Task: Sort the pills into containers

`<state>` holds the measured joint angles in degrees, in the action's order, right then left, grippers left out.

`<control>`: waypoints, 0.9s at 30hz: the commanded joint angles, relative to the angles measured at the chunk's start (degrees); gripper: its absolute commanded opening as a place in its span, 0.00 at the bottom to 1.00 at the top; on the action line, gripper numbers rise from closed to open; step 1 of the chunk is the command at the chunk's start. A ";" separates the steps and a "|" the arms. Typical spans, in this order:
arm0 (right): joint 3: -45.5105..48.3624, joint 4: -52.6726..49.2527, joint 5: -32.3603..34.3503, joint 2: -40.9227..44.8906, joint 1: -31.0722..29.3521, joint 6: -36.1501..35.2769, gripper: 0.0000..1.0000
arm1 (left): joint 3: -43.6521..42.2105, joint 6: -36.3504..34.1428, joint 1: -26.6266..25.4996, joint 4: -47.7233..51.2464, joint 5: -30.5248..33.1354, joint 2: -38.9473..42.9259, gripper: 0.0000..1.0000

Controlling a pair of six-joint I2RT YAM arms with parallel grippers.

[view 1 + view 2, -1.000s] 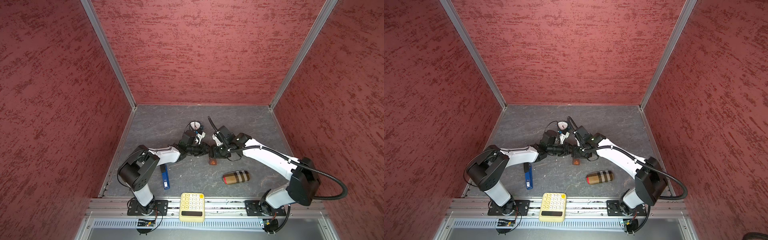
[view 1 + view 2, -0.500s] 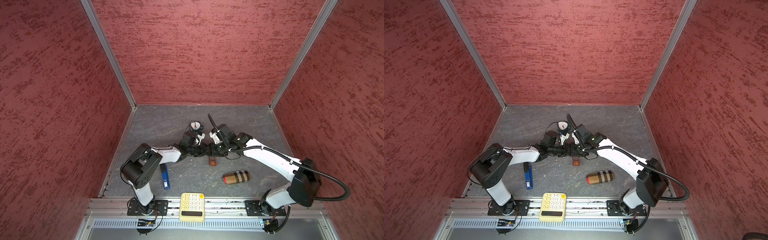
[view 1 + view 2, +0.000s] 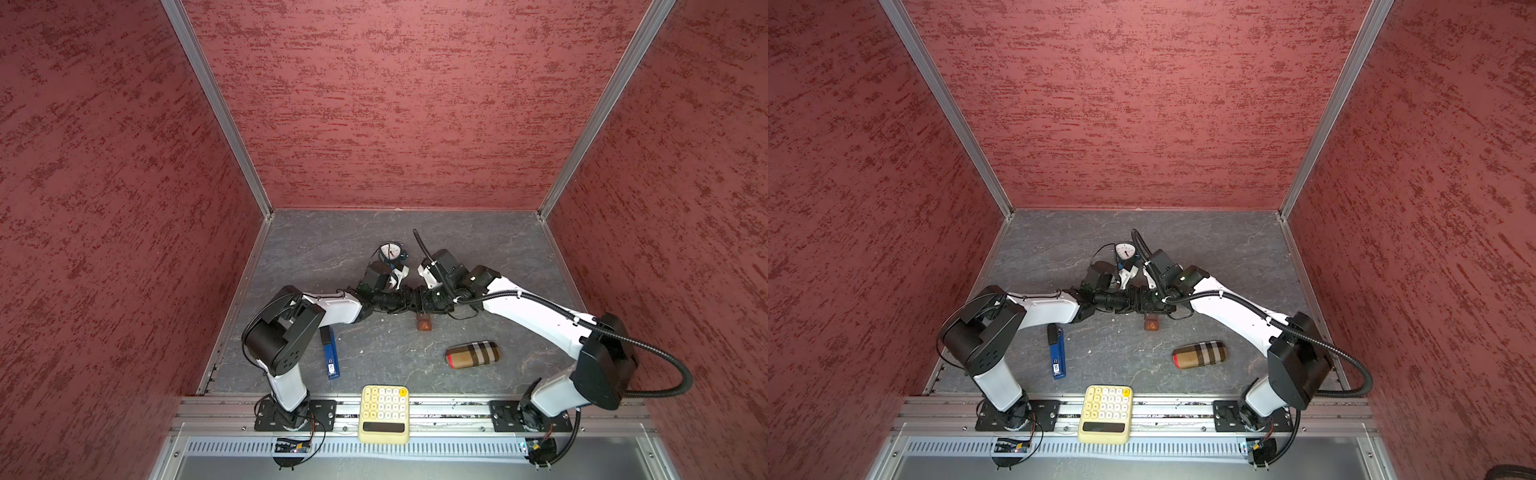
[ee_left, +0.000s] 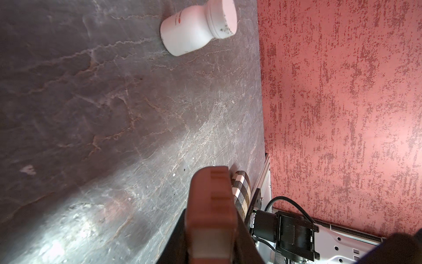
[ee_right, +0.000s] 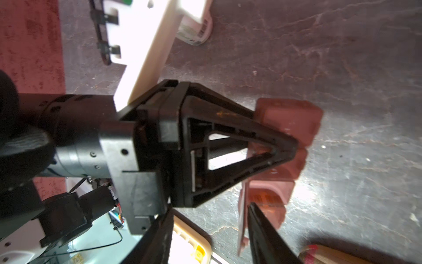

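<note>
The containers [image 3: 424, 322] are a dark-brown strip of small lidded compartments at mid-floor, seen in both top views [image 3: 1151, 323]. My left gripper [image 5: 283, 148] is shut on the strip, which fills its jaws in the left wrist view [image 4: 211, 228]. One compartment [image 5: 267, 201] at the strip's end stands with its lid [image 5: 242, 219] swung up. My right gripper [image 5: 210, 209] is open, and the raised lid lies between its jaws, close beside one finger [image 5: 267, 237]. In a top view both grippers [image 3: 409, 300] meet tip to tip over the strip. The pills are hidden.
A white pill bottle [image 4: 196, 29] lies on its side behind the grippers. A tan plaid case [image 3: 473, 354], a blue lighter [image 3: 330, 353] and a yellow calculator [image 3: 384, 413] sit nearer the front. A round gauge [image 3: 390, 251] lies behind the wrists.
My right gripper's jaws have widened, and its wrist has shifted slightly toward the back left. My left gripper has kept its hold on the strip.
</note>
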<state>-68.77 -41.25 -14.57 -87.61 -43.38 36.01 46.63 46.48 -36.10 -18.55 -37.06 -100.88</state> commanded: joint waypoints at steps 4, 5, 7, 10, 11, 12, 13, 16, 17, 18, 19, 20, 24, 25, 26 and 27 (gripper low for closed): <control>-0.45 -0.79 4.35 3.88 1.60 -0.41 0.65 | 1.79 -0.85 -1.00 -1.45 1.16 -4.52 0.13; -0.09 -1.00 4.82 4.05 2.09 -0.41 0.67 | 2.06 -0.95 -1.08 -1.49 1.28 -5.11 0.13; 0.46 -1.37 5.24 5.99 3.00 -0.27 0.68 | 2.53 -0.98 -1.23 -1.54 1.57 -6.11 0.13; 1.24 -1.90 5.87 7.14 4.12 -0.41 0.68 | 3.74 -1.49 -1.41 -0.84 2.13 -7.76 0.14; 1.44 -1.99 5.86 7.43 4.39 -0.40 0.68 | 4.19 -1.80 -1.48 -0.39 2.32 -8.23 0.14; 1.76 -2.03 5.87 7.59 4.52 -0.41 0.68 | 4.62 -2.07 -1.57 0.14 2.55 -8.56 0.15; 1.95 -1.99 5.87 7.67 4.61 -0.39 0.68 | 5.10 -2.38 -1.58 0.75 2.83 -8.86 0.16; 2.46 -1.83 5.70 7.85 4.89 -0.41 0.69 | 6.50 -3.49 -1.61 2.89 3.35 -9.57 0.21; 2.63 -1.75 5.69 7.83 5.01 -0.41 0.69 | 6.99 -3.93 -1.46 3.72 3.54 -9.83 0.26; 2.68 -1.77 5.69 7.81 5.06 -0.37 0.69 | 7.38 -4.25 -1.42 4.34 3.64 -9.93 0.29; 2.76 -1.66 5.61 7.73 5.14 -0.36 0.69 | 7.67 -4.52 -1.27 5.01 3.64 -10.09 0.33; 2.84 -1.64 5.58 7.62 5.16 -0.50 0.69 | 7.93 -4.63 -1.25 5.54 3.70 -10.20 0.37; 3.11 -1.34 5.25 7.46 5.32 -0.49 0.69 | 8.08 -4.82 -0.78 6.84 3.89 -10.98 0.44; 3.12 -1.28 5.17 7.37 5.35 -0.55 0.69 | 8.25 -4.90 -0.75 7.07 3.99 -11.17 0.46; 3.14 -1.16 5.08 7.37 5.41 -0.50 0.69 | 8.24 -4.90 -0.66 7.35 4.06 -11.26 0.46; 3.21 -1.13 5.03 7.28 5.41 -0.51 0.69 | 8.26 -5.03 -0.65 7.67 4.10 -11.42 0.46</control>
<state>-66.02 -42.68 -10.20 -80.47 -38.35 35.97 54.33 42.74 -37.15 -12.88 -33.71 -110.76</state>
